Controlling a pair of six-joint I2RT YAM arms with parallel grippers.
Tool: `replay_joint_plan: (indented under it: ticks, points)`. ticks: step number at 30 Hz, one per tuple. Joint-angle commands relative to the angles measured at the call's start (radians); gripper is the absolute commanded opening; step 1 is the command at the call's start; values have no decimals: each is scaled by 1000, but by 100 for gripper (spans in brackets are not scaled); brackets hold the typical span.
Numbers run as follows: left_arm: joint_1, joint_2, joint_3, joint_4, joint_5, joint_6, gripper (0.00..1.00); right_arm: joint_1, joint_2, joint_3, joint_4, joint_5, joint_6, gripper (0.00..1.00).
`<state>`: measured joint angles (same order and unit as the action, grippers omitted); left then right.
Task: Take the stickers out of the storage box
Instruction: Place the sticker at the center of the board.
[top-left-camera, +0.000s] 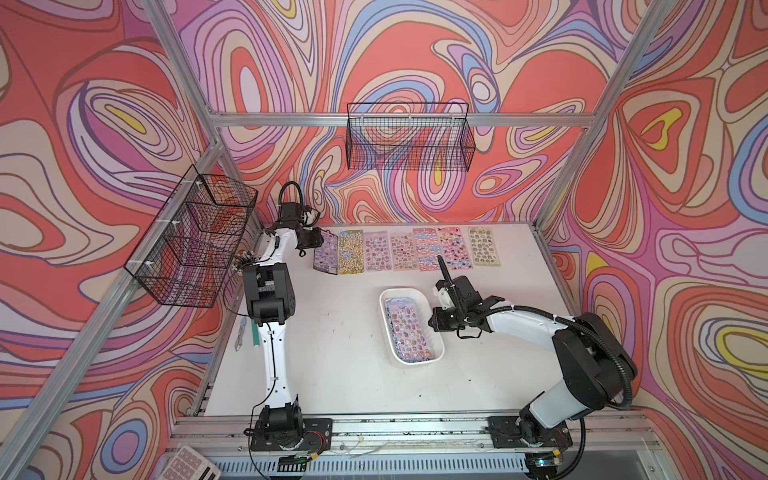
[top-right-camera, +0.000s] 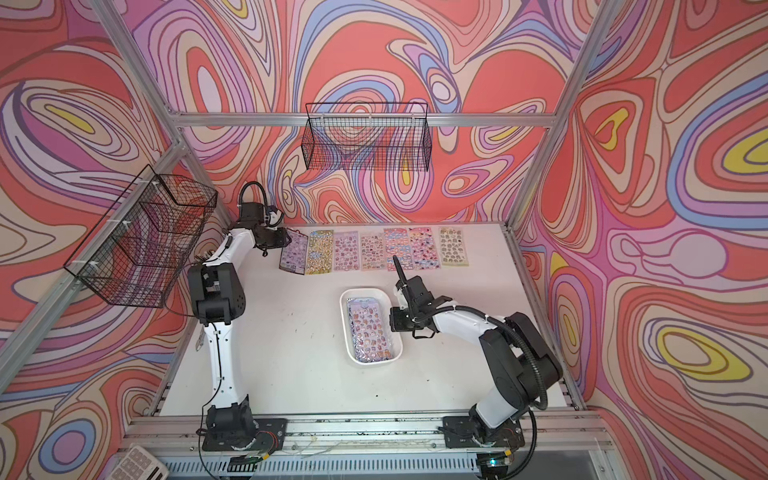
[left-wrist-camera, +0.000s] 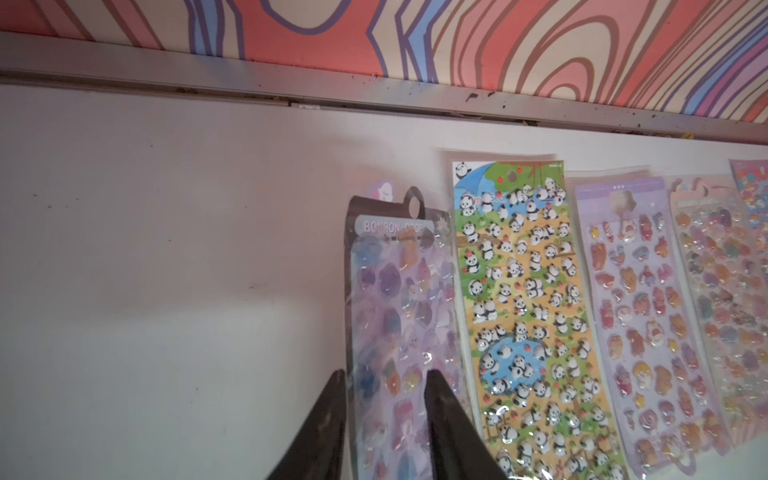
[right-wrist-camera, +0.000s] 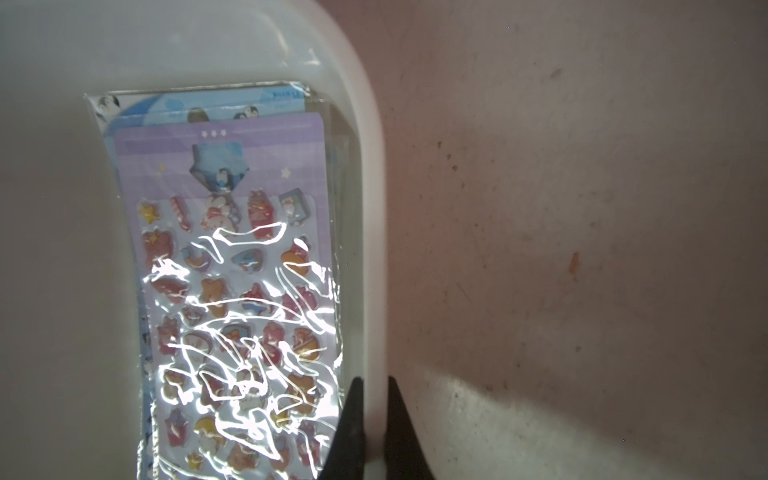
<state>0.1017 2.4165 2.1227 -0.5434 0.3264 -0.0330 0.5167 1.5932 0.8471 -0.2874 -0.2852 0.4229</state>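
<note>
The white table (top-left-camera: 332, 374) lies bare along its near edge. At the far edge the left gripper (left-wrist-camera: 385, 376) stands with fingers spread astride the black-edged sheet (left-wrist-camera: 399, 299), leftmost in a row of stickers (top-left-camera: 415, 251) with long axes running near-to-far. Mid-table, the storage box (top-left-camera: 385, 320) holds more sheets (top-left-camera: 409, 328) lengthwise. The right gripper (right-wrist-camera: 374, 380) pinches its long wall.

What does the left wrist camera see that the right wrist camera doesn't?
Only the left wrist view: a row of sheets on the table, the panda sheet beside the black-edged sheet, which sits between the left hand's open jaws, and the swirly wall. Only the right wrist view: the white storage box holding a stack of sheets, a lilac sheet on top, and the right hand pinching its rim. Both: shiny sticker sheets, the white table and a black hand.
</note>
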Motion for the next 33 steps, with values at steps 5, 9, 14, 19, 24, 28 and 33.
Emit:
replay_joint_plan:
  ticks: [5,9,14,19,24,28,33]
  points:
    - [12,12,8,-35,-36,37,48,2,7,-5,-57,20,2,0]
    - [12,-3,7,-33,-44,34,50,3,5,-5,-57,23,2,0]
    - [2,-88,-50,33,-12,-16,51,4,-1,-4,-57,30,4,0]
    - [-33,-211,-125,81,-3,-66,51,3,-19,-2,-50,30,20,0]
    - [-95,-350,-213,105,-7,-118,51,3,-46,4,-56,35,27,0]
    - [-159,-484,-326,124,-15,-166,50,4,-63,1,-59,44,28,0]
    - [-204,-642,-471,108,-6,-263,47,4,-71,-17,-50,41,34,1]
